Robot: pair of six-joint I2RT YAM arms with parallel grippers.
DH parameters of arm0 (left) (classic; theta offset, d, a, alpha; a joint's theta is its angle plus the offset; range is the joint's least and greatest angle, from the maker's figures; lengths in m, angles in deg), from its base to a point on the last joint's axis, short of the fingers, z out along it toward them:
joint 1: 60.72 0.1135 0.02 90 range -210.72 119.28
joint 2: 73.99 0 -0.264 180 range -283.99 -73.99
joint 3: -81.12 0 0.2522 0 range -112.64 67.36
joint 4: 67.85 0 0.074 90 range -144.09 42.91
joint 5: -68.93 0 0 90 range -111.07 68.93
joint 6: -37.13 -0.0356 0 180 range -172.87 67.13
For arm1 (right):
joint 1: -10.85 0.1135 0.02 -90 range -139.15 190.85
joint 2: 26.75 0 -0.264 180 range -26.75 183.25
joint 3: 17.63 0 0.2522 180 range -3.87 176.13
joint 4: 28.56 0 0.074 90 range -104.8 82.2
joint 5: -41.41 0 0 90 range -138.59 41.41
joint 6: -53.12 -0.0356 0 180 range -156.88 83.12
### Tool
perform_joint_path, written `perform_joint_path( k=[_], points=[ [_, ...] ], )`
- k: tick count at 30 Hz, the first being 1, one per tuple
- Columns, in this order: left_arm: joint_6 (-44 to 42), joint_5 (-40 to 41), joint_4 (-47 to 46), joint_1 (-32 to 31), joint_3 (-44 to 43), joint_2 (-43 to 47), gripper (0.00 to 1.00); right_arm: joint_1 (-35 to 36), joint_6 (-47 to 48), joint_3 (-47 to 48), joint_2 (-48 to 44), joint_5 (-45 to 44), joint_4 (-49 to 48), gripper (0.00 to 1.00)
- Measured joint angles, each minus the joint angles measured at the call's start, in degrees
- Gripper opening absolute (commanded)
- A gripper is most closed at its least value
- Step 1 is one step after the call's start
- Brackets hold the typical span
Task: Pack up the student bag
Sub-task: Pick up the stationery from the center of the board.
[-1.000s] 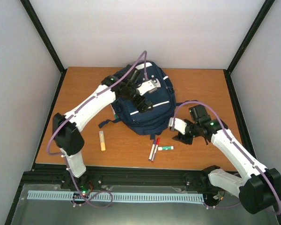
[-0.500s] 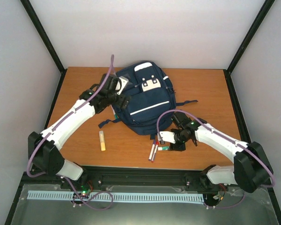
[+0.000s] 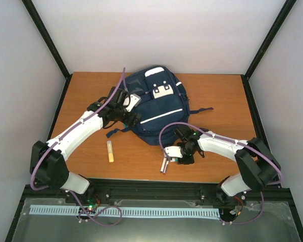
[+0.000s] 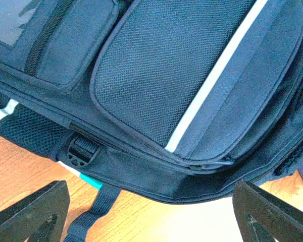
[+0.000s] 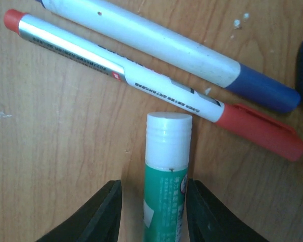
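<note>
**Beside the bag's near edge: right fingers straddle a glue stick**

Toward the far side of the counter (image 3: pixel 217 146) lies the bag (image 3: pixel 156 108), flat, front pockets up, its base facing my arms. I read it as closed from above; the top view shows no gap in it.

Over the bag's left flank hang the left fingers (image 3: pixel 132 112), spread wide with nothing between them. Through that wrist camera I see the mesh pocket with its white stripe. Below the pocket a black buckle (image 4: pixel 82 150) sits on the bag's lower seam, and a dark strap (image 4: pixel 91 214) trails onto the wood. A sliver of something teal and white pokes out from under the bag there; I cannot tell what it is.

Just off the bag's near edge, the right fingers (image 3: pixel 182 157) sit low over the counter, one on each side of a green glue stick (image 5: pixel 166 166). They are parted. I see wood between the stick and one finger; the other looks against it or nearly so. Beyond the stick's white cap lie a red marker (image 5: pixel 141 80) and a blue marker (image 5: pixel 156 40), side by side and nearly touching.

Near the bag's left corner, apart from it, a yellow stick (image 3: pixel 110 151) lies alone.
</note>
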Motion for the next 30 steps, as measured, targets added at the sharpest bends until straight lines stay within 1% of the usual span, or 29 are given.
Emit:
perform_joint_path(
  k=[5, 8, 11, 15, 16, 17, 18, 23, 25, 27, 28, 30],
  points=[
    [-0.02, -1.27, -0.09, 0.07, 0.42, 0.07, 0.88, 0.5, 0.24, 0.0, 1.62, -1.38, -0.81, 0.13],
    [-0.31, -1.62, -0.2, 0.11, 0.35, -0.15, 0.87, 0.57, -0.55, 0.35, 1.6, -2.62, -0.52, 0.04],
    [-1.16, -1.95, -0.17, 0.11, -0.48, -1.7, 0.86, 0.55, -0.79, 1.36, 0.55, -3.93, 1.01, 0.03],
    [-2.89, -3.08, 0.07, 0.11, -2.75, -5.38, 0.81, -0.92, -1.75, 4.28, -4.48, -3.96, 4.42, 0.03],
    [-3.61, -3.74, 0.39, 0.11, -3.76, -6.62, 0.76, -1.68, -2.12, 5.05, -5.66, -3.69, 5.11, 0.03],
    [-4.28, -4.42, 0.59, 0.11, -4.63, -7.72, 0.72, -3.06, -2.58, 6.16, -7.04, -3.26, 5.97, 0.03],
    [-5.29, -5.18, 0.92, 0.11, -5.79, -9.11, 0.7, -4.61, -3.15, 7.08, -8.15, -2.67, 6.6, 0.03],
    [-10.34, -8.55, 3.13, -0.57, -11.34, -14.75, 0.68, -15.54, -6.95, 10.4, -13.46, 0.15, 9.16, 0.03],
    [-12.7, -9.29, 4.42, -1.51, -13.73, -16.72, 0.72, -18.34, -8.74, 10.45, -15.26, 0.87, 9.92, 0.03],
    [-15.04, -9.94, 5.51, -3.1, -15.87, -18.51, 0.98, -20.24, -10.84, 10.45, -16.96, 1.9, 10.58, 0.03],
    [-16.35, -10.34, 6.23, -4.39, -17.14, -19.58, 1.0, -21.09, -11.91, 10.45, -17.86, 2.64, 10.73, 0.03],
    [-18.56, -10.43, 6.86, -6.73, -18.47, -21.09, 0.99, -22.36, -13.6, 10.36, -18.99, 3.76, 10.71, 0.03]
  ],
)
